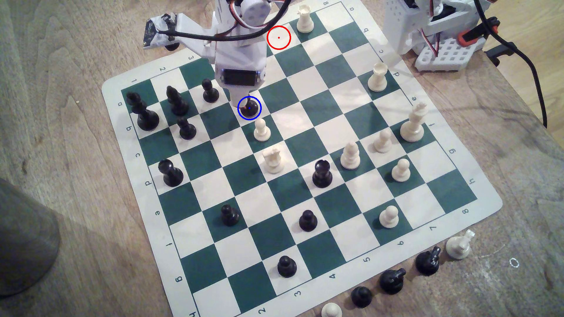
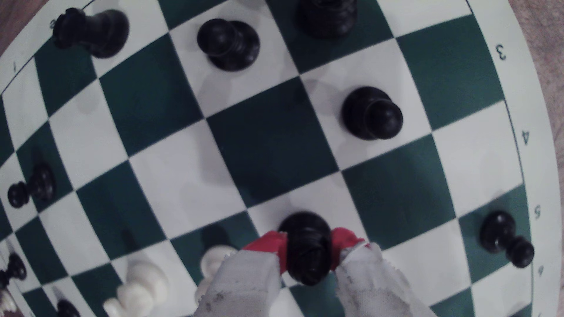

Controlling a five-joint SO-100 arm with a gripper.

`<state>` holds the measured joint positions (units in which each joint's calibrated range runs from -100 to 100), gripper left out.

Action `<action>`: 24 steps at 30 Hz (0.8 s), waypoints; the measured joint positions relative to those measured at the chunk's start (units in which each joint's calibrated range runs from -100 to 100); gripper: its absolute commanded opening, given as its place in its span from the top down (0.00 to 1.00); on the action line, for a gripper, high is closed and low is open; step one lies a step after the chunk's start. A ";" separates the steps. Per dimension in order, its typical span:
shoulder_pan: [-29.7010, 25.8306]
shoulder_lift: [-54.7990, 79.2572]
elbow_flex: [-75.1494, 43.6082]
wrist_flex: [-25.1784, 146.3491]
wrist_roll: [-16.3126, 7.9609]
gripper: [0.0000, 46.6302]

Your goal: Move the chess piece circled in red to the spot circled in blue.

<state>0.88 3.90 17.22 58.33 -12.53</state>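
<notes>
From where I stand, the white arm leans in over the far edge of the green-and-cream chessboard (image 1: 360, 195), its gripper (image 1: 249, 100) pointing straight down. The black bishop (image 1: 249, 110) sits between the fingers, right inside the blue ring (image 1: 249, 108) on a cream square. The wrist view shows it plainly: the two red-tipped fingers (image 2: 268, 243) press against either side of the bishop (image 2: 308, 247), closed snugly on its body. Whether its base touches the board, I cannot tell.

The red ring (image 1: 278, 37) lies at about one o'clock from the bishop, well apart, around a bare cream square near the board's far edge. A white pawn (image 1: 261, 130) stands just beside the bishop at five o'clock, and a black pawn (image 1: 210, 90) stands near it at ten o'clock. A white rook (image 1: 304, 19) is just beside the red ring at about two o'clock. Captured pieces lie off the board along its near edge, among them a black knight (image 1: 428, 260).
</notes>
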 measured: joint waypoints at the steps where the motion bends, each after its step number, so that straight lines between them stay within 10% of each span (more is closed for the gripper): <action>1: 0.00 0.00 0.00 0.08 0.00 0.67; 7: 0.00 0.00 0.00 0.08 0.00 0.54; 24: 0.00 -0.08 1.36 3.51 0.00 0.53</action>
<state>0.88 3.81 18.57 61.83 -12.53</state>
